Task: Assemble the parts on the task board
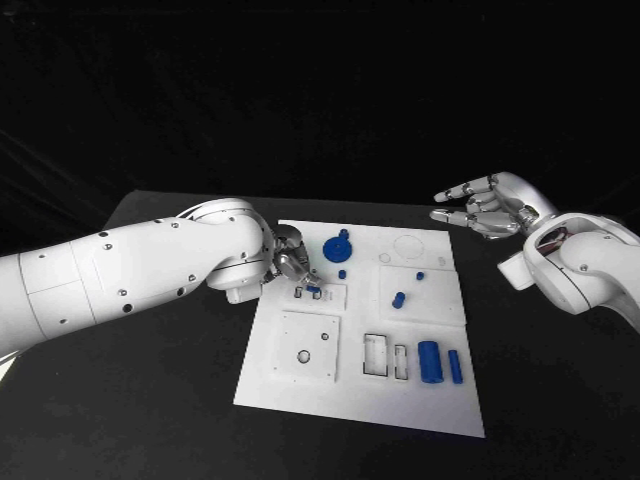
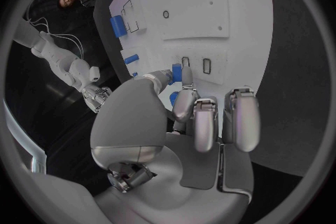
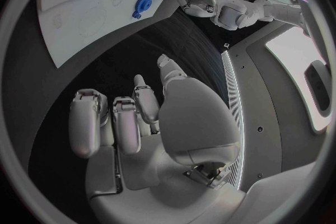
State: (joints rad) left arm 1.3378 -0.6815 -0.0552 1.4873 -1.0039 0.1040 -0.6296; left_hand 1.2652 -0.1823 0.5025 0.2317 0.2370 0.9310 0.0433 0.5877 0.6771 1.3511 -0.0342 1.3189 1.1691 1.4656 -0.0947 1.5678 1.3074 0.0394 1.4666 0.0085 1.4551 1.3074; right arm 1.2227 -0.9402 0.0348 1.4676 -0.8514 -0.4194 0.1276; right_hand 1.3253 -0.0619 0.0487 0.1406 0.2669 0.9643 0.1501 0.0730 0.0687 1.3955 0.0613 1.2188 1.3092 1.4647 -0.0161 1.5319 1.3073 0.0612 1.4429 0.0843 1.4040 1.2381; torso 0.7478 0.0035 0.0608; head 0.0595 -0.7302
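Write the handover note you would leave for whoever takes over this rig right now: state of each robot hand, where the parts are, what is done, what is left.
Left robot hand: over the task board's far-left area, pinching a small blue part above two small slots.
Right robot hand: raised off the board's far right corner, fingers curled, holding nothing.
Parts: blue gear at the far middle; blue cylinder and a slimmer blue piece lying near the right edge; small blue pieces mid-board.
Done: cannot tell which parts are seated.
Left: place the pinched part, then the loose ones.

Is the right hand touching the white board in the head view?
No, the right hand hangs open over the black table, off the far right corner of the white board.
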